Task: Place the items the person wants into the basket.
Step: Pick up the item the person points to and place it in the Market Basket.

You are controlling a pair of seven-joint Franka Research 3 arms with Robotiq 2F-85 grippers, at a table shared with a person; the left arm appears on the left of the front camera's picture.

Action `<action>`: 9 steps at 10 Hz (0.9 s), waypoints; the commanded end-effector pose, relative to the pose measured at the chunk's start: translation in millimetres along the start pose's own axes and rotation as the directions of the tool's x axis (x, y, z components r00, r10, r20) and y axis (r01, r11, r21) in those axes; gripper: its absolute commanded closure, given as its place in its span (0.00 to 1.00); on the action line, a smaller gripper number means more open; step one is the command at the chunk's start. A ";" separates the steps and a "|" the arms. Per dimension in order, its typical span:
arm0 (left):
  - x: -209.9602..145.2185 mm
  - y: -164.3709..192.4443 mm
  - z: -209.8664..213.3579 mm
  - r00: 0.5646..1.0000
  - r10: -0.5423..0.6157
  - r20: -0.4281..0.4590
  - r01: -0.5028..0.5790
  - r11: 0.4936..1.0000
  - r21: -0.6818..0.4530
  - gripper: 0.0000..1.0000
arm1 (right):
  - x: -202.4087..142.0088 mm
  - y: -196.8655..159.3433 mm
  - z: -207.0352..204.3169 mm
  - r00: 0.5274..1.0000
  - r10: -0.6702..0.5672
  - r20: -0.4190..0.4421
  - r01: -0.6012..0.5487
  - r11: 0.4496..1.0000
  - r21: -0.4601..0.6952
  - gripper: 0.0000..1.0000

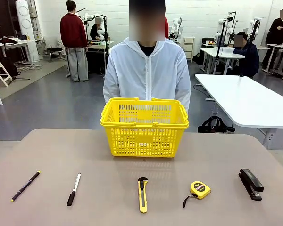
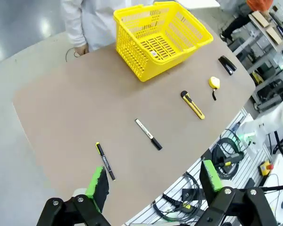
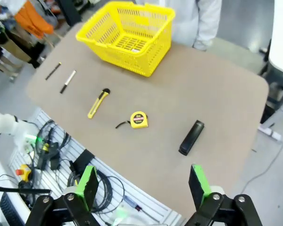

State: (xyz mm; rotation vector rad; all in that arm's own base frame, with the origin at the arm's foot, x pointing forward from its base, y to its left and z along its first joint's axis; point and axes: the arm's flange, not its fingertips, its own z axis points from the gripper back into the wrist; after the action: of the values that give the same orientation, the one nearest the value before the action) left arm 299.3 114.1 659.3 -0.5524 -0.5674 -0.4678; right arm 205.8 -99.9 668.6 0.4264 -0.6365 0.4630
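1. The basket (image 1: 144,134) sits mid-table at the far edge, directly in front of the person (image 1: 147,75). Its mouth faces up and both handles are folded down on the rim, so nothing bars a drop from above.
2. One hand (image 2: 80,49) of the person hangs at the table (image 1: 85,155) edge just beside the basket, and I see no pointing.
3. On the robot's side of the basket, five tools lie flat in a row, each well apart from the next. I'd say the gaps are there so a claw can come down on one tool without nudging another.
4. The pen (image 1: 25,186) lies farthest to the basket's left. It is thin, black and round-bodied with a yellow end, and it looks likely to roll if brushed.
5. The white-and-black marker (image 1: 74,189) is next, and the long yellow utility knife (image 1: 142,194) lies straight in front of the basket.
6. The tape measure (image 1: 199,189) lies in front of the basket and to its right, between the knife and the black stapler (image 1: 251,184). It has a chunky round yellow case with a limp black strap curling off it.
7. The left gripper (image 2: 154,179) hovers high on the robot's side of the basket above the pen's end of the row, jaws spread wide and carrying nothing.
8. The right gripper (image 3: 143,182) hovers the same way over the stapler's end, also wide and empty.
9. The basket is rigid glossy lattice plastic, and the tabletop is matte, smooth and brownish-grey, so small tools could skid on it.
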 end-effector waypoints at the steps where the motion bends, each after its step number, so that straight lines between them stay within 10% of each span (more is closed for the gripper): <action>1: 6.4 -3.1 -2.9 1.000 -0.019 -0.020 0.019 1.000 -0.009 0.00 | 4.0 3.9 -3.3 1.000 0.008 -0.022 -0.008 1.000 -0.015 0.00; 9: 6.4 -3.1 -2.9 1.000 -0.019 -0.020 0.019 1.000 -0.009 0.00 | 4.0 3.9 -3.3 1.000 0.008 -0.022 -0.008 1.000 -0.015 0.00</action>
State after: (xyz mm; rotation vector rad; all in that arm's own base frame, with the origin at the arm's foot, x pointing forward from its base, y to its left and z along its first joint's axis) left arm 302.9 106.2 659.5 -0.5434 -0.5498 -0.4792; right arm 206.6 -94.1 669.7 0.3975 -0.6239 0.4565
